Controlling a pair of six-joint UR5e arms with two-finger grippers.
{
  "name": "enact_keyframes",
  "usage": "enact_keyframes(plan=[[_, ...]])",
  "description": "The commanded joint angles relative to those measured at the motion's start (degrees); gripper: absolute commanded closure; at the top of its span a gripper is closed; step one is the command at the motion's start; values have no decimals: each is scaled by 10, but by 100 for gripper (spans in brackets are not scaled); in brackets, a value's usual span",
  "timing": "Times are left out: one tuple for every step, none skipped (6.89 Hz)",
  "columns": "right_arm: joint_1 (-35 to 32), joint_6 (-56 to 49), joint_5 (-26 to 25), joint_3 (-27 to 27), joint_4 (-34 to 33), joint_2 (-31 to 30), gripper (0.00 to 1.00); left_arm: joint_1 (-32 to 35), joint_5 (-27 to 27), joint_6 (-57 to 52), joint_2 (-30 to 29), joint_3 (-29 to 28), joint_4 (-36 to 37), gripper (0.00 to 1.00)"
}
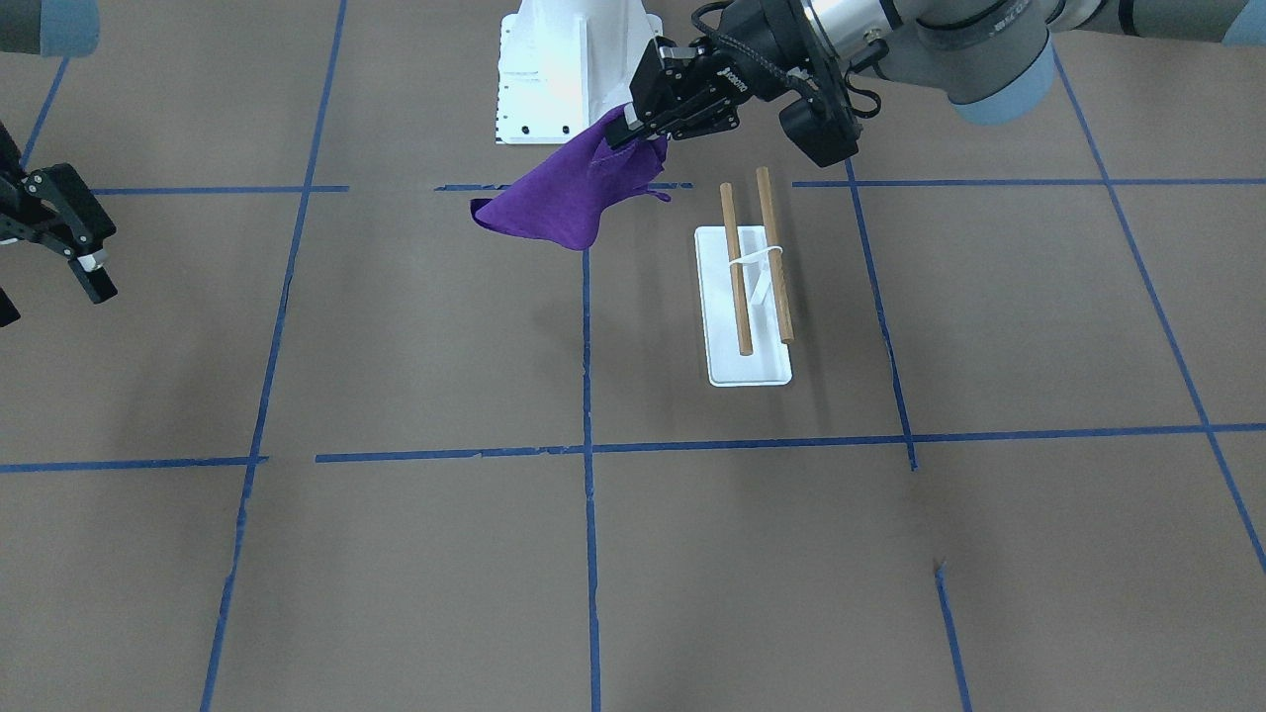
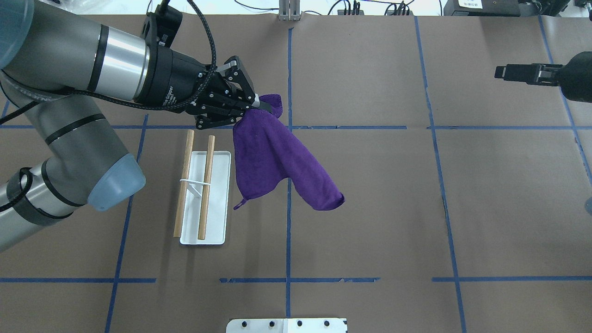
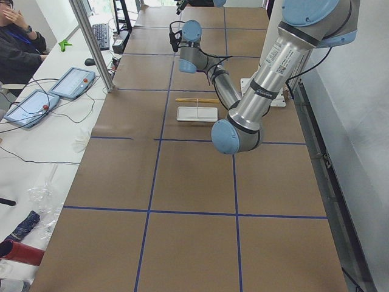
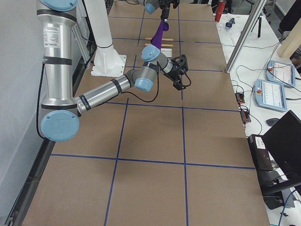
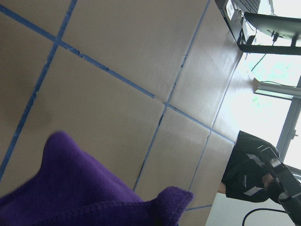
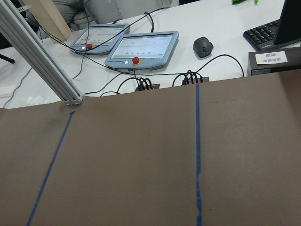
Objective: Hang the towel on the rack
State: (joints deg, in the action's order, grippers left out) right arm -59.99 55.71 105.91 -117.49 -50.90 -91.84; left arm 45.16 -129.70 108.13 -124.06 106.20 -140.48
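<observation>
Towel (image 2: pixel 273 157) hangs clear of the table (image 2: pixel 370 208) from my left end effector (image 2: pixel 259 106), clenched on one corner, just beside the rack (image 2: pixel 218 194). Lifting looks done; draping over the dowels (image 2: pixel 206 185) remains. Right end effector (image 1: pixel 51 305) sits released, well apart.

Towel (image 2: pixel 273 157) aloft, just beside rack (image 2: pixel 219 185)

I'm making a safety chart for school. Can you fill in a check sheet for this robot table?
Surface: brown table, blue tape lines.
Job's things: towel hangs from left end effector, not on rack; rack dowels bare.
Clutter: nothing seen.
End effectors: left shut on towel; right end effector open, empty.
Cables: black cable loops along left wrist.
Surroundings: touch panels, mouse, keyboard on side bench; seated person.
</observation>
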Motion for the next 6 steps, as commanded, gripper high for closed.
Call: enact_keyframes(plan=[[-22,-25,28,1,-31,-9,0,-2,1,-124,9,17,0,100],[-38,-55,47,1,-49,-9,0,-2,2,-171,11,23,0,100],[-48,-79,60,1,-64,-14,0,-1,2,-245,14,22,0,100],[-58,-105,82,2,-75,-25,0,-6,43,-306,20,26,0,100],[-72,-116,105,3,-87,-35,0,-38,112,-358,29,27,0,100],[-94,-116,146,7,-108,-36,0,-86,211,-394,44,37,0,100]])
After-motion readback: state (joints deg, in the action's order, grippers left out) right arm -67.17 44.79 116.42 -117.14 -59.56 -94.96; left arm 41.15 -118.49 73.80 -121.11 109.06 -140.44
